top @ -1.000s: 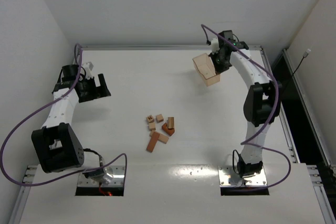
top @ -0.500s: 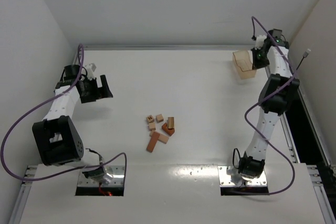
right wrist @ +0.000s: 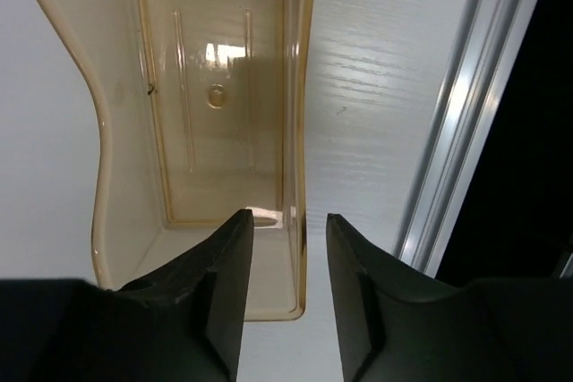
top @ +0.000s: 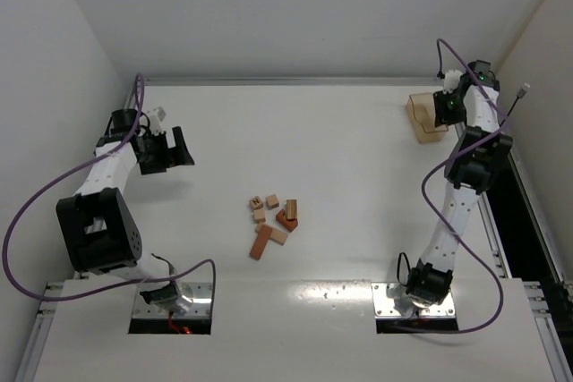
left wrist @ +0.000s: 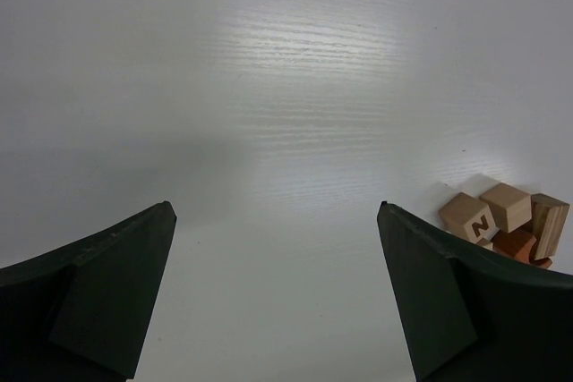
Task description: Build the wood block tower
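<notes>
Several small wood blocks, tan and reddish-orange, lie in a loose cluster at the table's middle; no tower stands. The left wrist view catches a few of these blocks at its right edge, past the right finger. My left gripper hovers at the far left, well away from them, open with bare table between its fingers. My right gripper is at the back right corner. It is open, its jaws straddling the right wall of the translucent orange tray with a gap on each side. The tray rests on the table, empty.
A metal rail runs along the table's right edge, just beside the tray and my right gripper, with a dark drop beyond it. White walls close in the left side and the back.
My right arm carried the tray from the back middle to the back right corner and set it down. Its jaws have parted off the tray wall. The left arm barely moved.
</notes>
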`<state>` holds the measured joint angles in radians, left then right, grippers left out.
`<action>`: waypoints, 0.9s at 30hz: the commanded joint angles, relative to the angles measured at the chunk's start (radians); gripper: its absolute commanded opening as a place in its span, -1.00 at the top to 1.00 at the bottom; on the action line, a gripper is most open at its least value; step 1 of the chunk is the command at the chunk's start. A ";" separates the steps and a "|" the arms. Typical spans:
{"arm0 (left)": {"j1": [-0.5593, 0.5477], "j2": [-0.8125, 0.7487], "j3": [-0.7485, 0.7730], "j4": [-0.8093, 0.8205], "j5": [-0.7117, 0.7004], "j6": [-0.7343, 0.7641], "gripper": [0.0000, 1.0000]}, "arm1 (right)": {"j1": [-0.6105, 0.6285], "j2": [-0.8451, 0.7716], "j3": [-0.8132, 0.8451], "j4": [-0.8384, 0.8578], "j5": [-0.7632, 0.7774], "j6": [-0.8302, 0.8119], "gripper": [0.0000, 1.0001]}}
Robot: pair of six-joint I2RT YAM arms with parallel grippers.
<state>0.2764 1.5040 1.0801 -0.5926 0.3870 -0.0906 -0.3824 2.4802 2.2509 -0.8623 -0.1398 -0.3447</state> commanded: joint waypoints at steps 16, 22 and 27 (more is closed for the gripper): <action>0.014 -0.079 -0.028 0.056 0.041 -0.006 -0.89 | 0.020 -0.556 -0.370 0.124 -0.141 0.135 -0.70; 0.014 -0.168 -0.049 0.066 0.050 -0.006 -1.00 | 0.103 -0.869 -0.606 0.206 -0.173 0.110 -1.00; -0.008 -0.235 -0.091 0.077 0.050 0.025 -1.00 | 0.463 -1.127 -0.884 0.195 -0.010 0.021 -1.00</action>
<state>0.2752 1.3216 1.0046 -0.5510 0.4107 -0.0879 -0.0837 1.4048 1.4857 -0.6579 -0.2020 -0.2707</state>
